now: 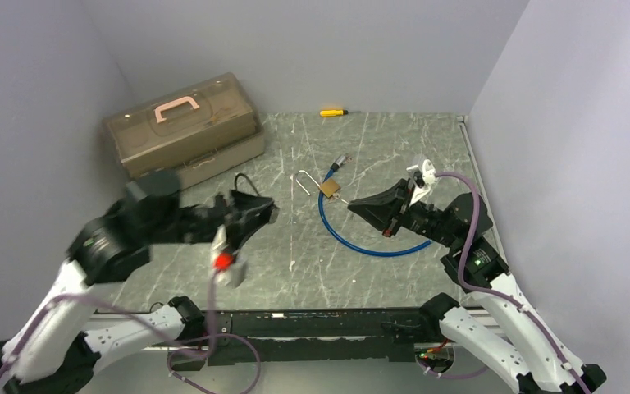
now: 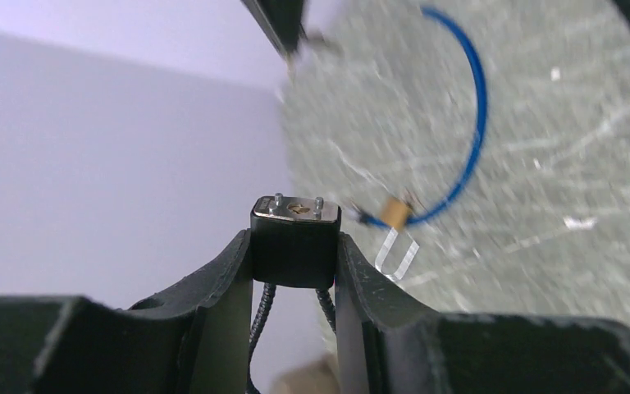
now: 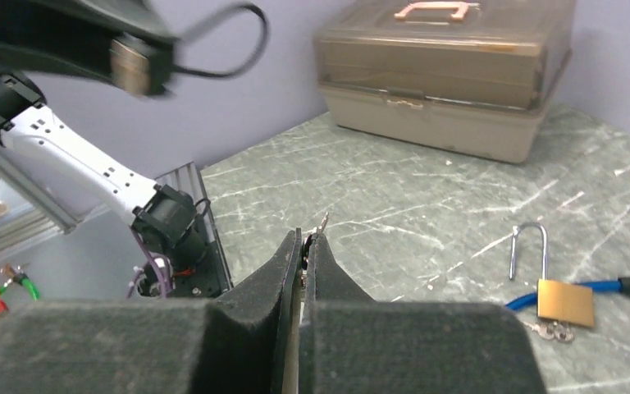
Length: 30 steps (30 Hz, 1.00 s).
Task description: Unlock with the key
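Note:
My left gripper [image 1: 264, 210] is shut on a small black cable lock [image 2: 295, 250], held above the table. The lock's silver keyhole face [image 2: 296, 208] points forward, and its black cable loop [image 1: 244, 178] arcs behind. My right gripper [image 1: 354, 204] is shut on a key whose thin metal tip [image 3: 324, 222] sticks out past the fingertips. The tip points toward the left gripper across a gap. In the right wrist view the black lock [image 3: 135, 66] is blurred at upper left.
A brass padlock [image 1: 329, 189] with an open shackle, a blue cable loop [image 1: 377, 246] and small keys lie on the table between the grippers. A brown toolbox [image 1: 184, 123] stands at back left. A yellow screwdriver [image 1: 334, 112] lies by the back wall.

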Tool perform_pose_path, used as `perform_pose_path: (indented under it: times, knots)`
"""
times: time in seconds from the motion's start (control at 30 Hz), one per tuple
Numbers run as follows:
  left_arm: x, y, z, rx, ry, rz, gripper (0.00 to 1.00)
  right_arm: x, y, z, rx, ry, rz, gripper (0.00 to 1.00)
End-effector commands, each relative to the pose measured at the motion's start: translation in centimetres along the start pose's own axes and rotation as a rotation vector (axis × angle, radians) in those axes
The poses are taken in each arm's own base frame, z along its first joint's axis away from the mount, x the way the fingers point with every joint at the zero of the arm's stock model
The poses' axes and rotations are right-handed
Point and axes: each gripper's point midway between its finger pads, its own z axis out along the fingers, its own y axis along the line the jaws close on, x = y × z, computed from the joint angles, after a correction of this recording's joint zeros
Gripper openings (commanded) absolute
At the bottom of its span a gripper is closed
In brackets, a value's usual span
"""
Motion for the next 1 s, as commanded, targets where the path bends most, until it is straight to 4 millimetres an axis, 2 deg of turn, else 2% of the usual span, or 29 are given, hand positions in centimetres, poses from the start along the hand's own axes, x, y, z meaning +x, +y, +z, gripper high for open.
perform_pose_path:
  times: [0.0,0.17,0.27,0.37,0.53,0.83,0.97]
  knots:
    - [-6.3,-0.3,-2.9,-0.006,-0.225,0.064,0.0,-3.1,2.3,0.6,-0.146,-0.069,-0.144,0.0]
    - [-9.8,0.0,-5.0,-0.038,-0.357,0.023,0.0,-3.7,3.4,1.1,-0.238,-0.064,-0.2,0.0]
    - [-10.3,0.5,-5.3,-0.067,-0.378,0.029,0.0,-3.8,3.5,1.2,-0.262,-0.083,-0.239,0.0]
    - [-10.4,-0.1,-5.2,-0.055,-0.398,0.052,0.0,-4.1,3.6,1.6,-0.281,-0.065,-0.257,0.0]
    - [-11.3,0.1,-5.4,-0.072,-0.459,0.022,0.0,-4.2,4.0,1.8,-0.312,-0.041,-0.24,0.0]
    - [-10.5,0.2,-4.6,-0.095,-0.459,-0.037,0.0,-4.3,4.5,1.6,-0.338,-0.052,-0.248,0.0]
    - [-8.1,2.3,-3.6,-0.187,-0.346,-0.088,0.0,-4.2,4.9,1.3,-0.356,-0.057,-0.249,0.0]
